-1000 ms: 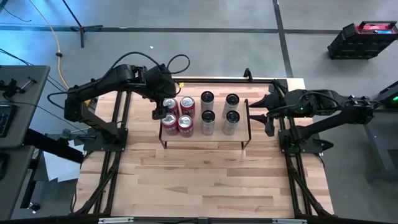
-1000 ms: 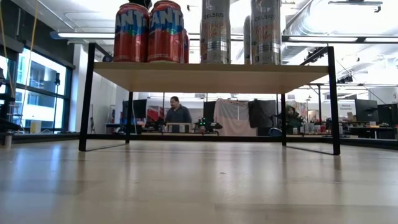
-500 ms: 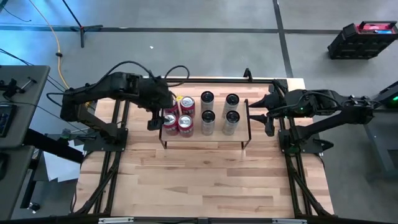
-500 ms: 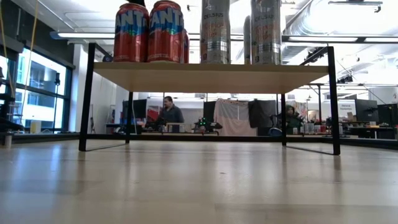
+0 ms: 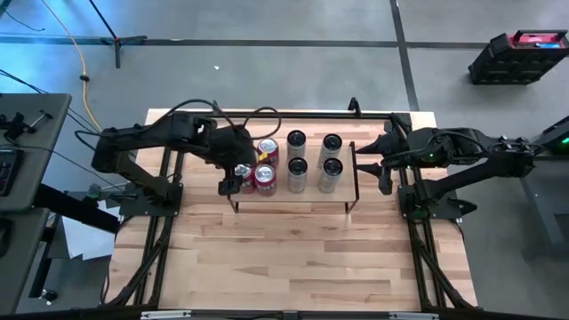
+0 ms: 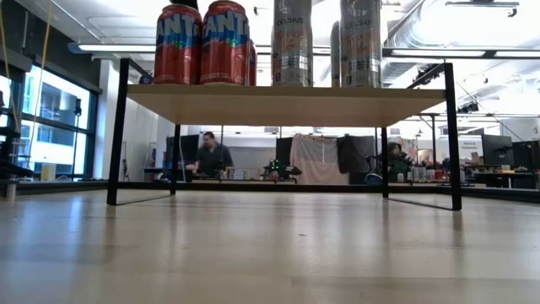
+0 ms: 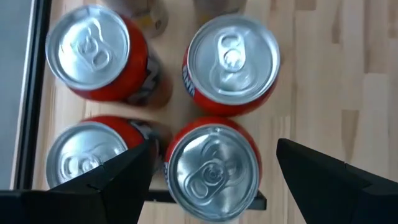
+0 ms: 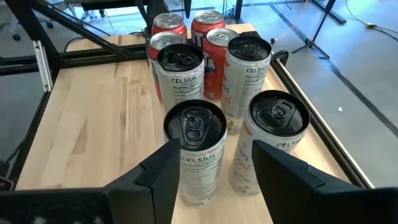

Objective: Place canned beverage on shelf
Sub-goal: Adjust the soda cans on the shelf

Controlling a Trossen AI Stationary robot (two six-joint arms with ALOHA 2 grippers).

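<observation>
Shelf [image 5: 348,174] board packed: four red cans [image 5: 264,176] left, four slim cans [image 5: 330,166] right; narrow gaps only.

shelf [image 6: 287,103]: light-wood board on thin black legs, standing on the desk [image 6: 270,253]
red cans [image 6: 202,44]: upright at one end of the shelf
silver cans [image 6: 325,42]: upright beside the red cans
person [image 6: 208,158]: seated in the room behind
</observation>
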